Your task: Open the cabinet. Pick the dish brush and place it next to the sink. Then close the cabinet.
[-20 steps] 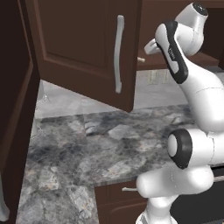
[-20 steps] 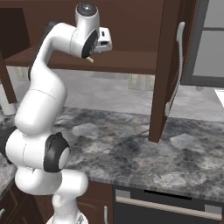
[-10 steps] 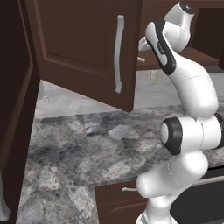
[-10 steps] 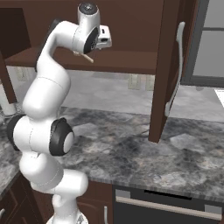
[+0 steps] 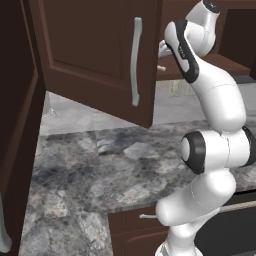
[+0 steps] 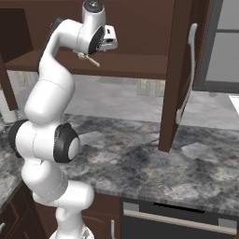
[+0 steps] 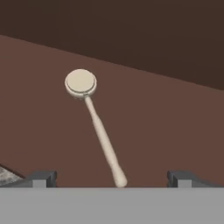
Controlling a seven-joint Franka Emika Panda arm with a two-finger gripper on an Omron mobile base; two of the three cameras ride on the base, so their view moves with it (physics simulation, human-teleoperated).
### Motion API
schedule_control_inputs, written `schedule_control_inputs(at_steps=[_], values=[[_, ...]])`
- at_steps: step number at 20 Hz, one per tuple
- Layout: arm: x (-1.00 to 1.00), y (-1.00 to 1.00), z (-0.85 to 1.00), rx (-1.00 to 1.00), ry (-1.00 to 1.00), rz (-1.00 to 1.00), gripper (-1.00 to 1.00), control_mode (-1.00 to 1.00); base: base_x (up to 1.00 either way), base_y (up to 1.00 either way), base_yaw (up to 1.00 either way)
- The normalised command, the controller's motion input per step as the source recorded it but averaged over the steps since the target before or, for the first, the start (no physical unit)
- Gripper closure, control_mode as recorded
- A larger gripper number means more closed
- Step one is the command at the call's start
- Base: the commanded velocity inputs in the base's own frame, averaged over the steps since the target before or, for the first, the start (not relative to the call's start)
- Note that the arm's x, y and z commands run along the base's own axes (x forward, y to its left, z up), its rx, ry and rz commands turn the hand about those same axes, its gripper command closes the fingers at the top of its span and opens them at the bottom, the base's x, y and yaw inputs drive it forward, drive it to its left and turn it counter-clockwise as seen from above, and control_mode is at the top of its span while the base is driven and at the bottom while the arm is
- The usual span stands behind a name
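Note:
Both doors of the dark brown cabinet (image 5: pixel 95 50) stand open; the right door (image 6: pixel 173 70) shows edge-on with its silver bar handle (image 6: pixel 188 74). On the cabinet shelf (image 6: pixel 130 65) lies the dish brush (image 7: pixel 94 118), here pale cream with a round head and a long thin handle. It also shows as a slim stick (image 6: pixel 92 60) under my hand. My gripper (image 7: pixel 113 179) hovers over the shelf, open, with the handle's near end between its fingertips (image 7: pixel 41 178) and nothing gripped. My arm reaches up into the cabinet beside the left door's handle (image 5: pixel 135 60). The sink is out of view.
A mottled grey stone counter (image 5: pixel 100 170) runs below the cabinet. The open right door hangs over the counter (image 6: pixel 140 158). A black dishwasher front (image 6: pixel 177 219) and a low brown drawer (image 5: pixel 142 217) sit under the counter edge. Another open door (image 5: pixel 15 130) stands at the far left.
My arm has straightened and the hand has moved farther in over the shelf, toward the brush. The gripper stayed open; doors and brush have not moved.

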Motion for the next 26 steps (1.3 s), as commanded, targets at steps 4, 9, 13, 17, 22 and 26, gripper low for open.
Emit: schedule_control_inputs(at_steps=[4,9,13,17,22,26], values=[[0.0,0.02,-0.19,0.0,0.0,0.08,-1.0,-1.0,0.0,0.0,0.0],[0.0,0.07,-0.39,0.0,0.0,0.07,-1.0,-1.0,0.0,0.0,0.0],[0.0,0.13,-0.23,0.0,0.0,0.07,-1.0,-1.0,0.0,0.0,0.0],[0.04,0.15,-0.01,-0.01,0.0,0.05,-1.0,-1.0,0.0,0.0,0.0],[0.14,0.16,-0.03,-0.02,0.0,0.04,-1.0,-1.0,0.0,0.0,0.0],[0.14,0.08,0.0,-0.03,0.0,0.02,-1.0,-1.0,0.0,0.0,0.0]])
